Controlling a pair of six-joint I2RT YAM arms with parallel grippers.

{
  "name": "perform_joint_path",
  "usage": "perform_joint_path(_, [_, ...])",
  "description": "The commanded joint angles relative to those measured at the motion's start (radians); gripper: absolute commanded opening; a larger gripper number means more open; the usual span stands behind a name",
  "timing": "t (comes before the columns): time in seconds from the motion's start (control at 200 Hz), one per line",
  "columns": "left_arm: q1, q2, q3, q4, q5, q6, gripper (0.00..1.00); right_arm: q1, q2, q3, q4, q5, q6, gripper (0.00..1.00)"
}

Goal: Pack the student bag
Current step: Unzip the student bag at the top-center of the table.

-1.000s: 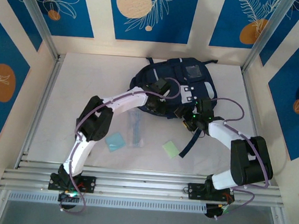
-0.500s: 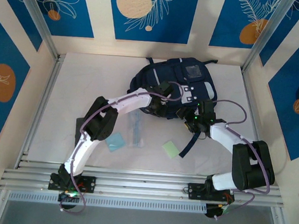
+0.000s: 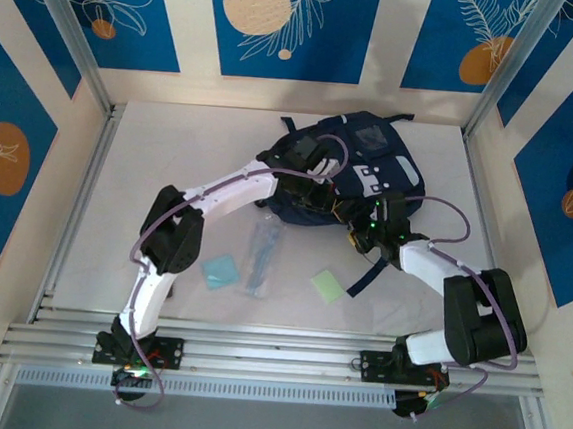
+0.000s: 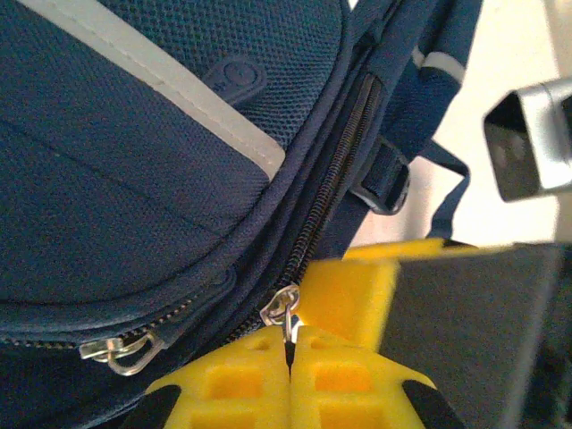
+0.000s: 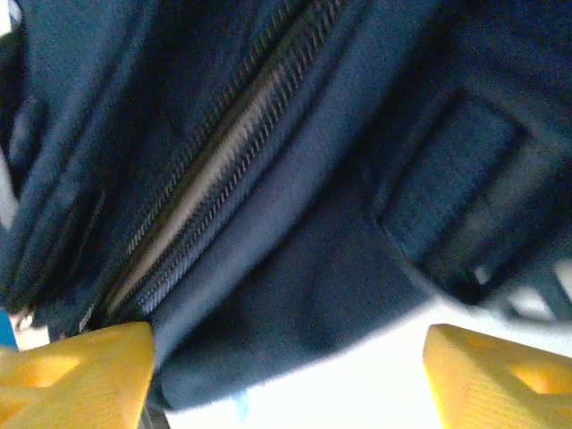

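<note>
**Student bag.** The student bag (image 3: 356,160) lies flat on the white table (image 3: 170,164), at the far side and right of centre. Its pale grey patch (image 3: 372,137) faces up. One dark strap (image 3: 370,272) trails toward the near edge.

**Left pincer.** The left pincer (image 4: 290,357) is at the near-left edge of the bag. Its yellow fingers (image 4: 232,384) are pressed together, with no gap between them. They are clamped on a small metal zipper pull (image 4: 286,311), which stands straight up out of the seam where the fingers meet. The zipper track (image 4: 335,170) above that pull appears closed. A second pull (image 4: 121,350), on a lower zipper to the left, lies free. A light grey stripe (image 4: 179,89) crosses the fabric, and a dark buckle (image 4: 384,183) sits beside the track.

**Right pincer.** The right pincer (image 5: 286,335) is at the near edge of the bag, to the right of the left one. Its fingers (image 5: 76,371) stand wide apart. Dark bag fabric hangs between them, nearer the left finger, and is not clamped. The wrist view is blurred, so I cannot tell whether the fabric touches either finger.

**Other items on the table.** Three items lie near the arms, apart from the bag: a light blue card (image 3: 221,270), a clear packet (image 3: 261,257) and a pale green pad (image 3: 328,284).
</note>
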Motion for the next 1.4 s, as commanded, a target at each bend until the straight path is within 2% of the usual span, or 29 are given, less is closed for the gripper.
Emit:
perform_joint_path(0.0, [-0.006, -0.077, -0.019, 0.055, 0.158, -0.037, 0.00, -0.003, 0.059, -0.018, 0.153, 0.050, 0.044, 0.70])
perform_joint_path(0.03, [-0.002, -0.078, -0.023, 0.053, 0.158, -0.035, 0.00, -0.004, 0.075, -0.018, 0.180, 0.062, 0.048, 0.62])
perform_joint_path(0.19, [0.040, -0.097, -0.086, 0.100, 0.191, -0.068, 0.00, -0.003, 0.113, -0.011, 0.247, 0.119, 0.027, 0.05])
perform_joint_path(0.22, [0.049, -0.102, -0.095, 0.098, 0.184, -0.064, 0.00, -0.005, 0.111, -0.009, 0.247, 0.123, 0.018, 0.00])
perform_joint_path(0.405, [0.114, -0.116, -0.103, -0.025, 0.030, 0.072, 0.00, -0.025, 0.050, -0.022, 0.184, 0.156, -0.055, 0.00])
perform_joint_path(0.585, [0.162, -0.125, -0.122, -0.157, -0.212, 0.217, 0.00, -0.066, -0.011, -0.018, 0.110, 0.150, -0.133, 0.00])
perform_joint_path(0.79, [0.260, -0.127, -0.165, -0.151, -0.319, 0.259, 0.00, -0.111, -0.024, 0.015, 0.044, 0.117, -0.230, 0.00])
perform_joint_path(0.875, [0.260, -0.142, -0.166, -0.118, -0.278, 0.267, 0.00, -0.134, 0.004, 0.048, 0.034, 0.092, -0.271, 0.00])
perform_joint_path(0.965, [0.250, -0.159, -0.171, -0.056, -0.131, 0.245, 0.00, -0.168, 0.039, 0.095, 0.014, 0.073, -0.313, 0.00])
perform_joint_path(1.015, [0.233, -0.167, -0.162, -0.042, -0.074, 0.236, 0.00, -0.193, 0.062, 0.131, -0.005, 0.058, -0.334, 0.00])
perform_joint_path(1.13, [0.170, -0.182, -0.130, -0.051, -0.023, 0.240, 0.00, -0.258, 0.139, 0.247, -0.077, 0.019, -0.386, 0.00])
perform_joint_path(1.265, [0.113, -0.188, -0.133, 0.003, 0.100, 0.169, 0.00, -0.319, 0.201, 0.365, -0.168, -0.047, -0.389, 0.00])
perform_joint_path(1.395, [0.077, -0.152, -0.094, 0.067, 0.143, 0.105, 0.00, -0.323, 0.126, 0.371, -0.247, -0.082, -0.365, 0.38])
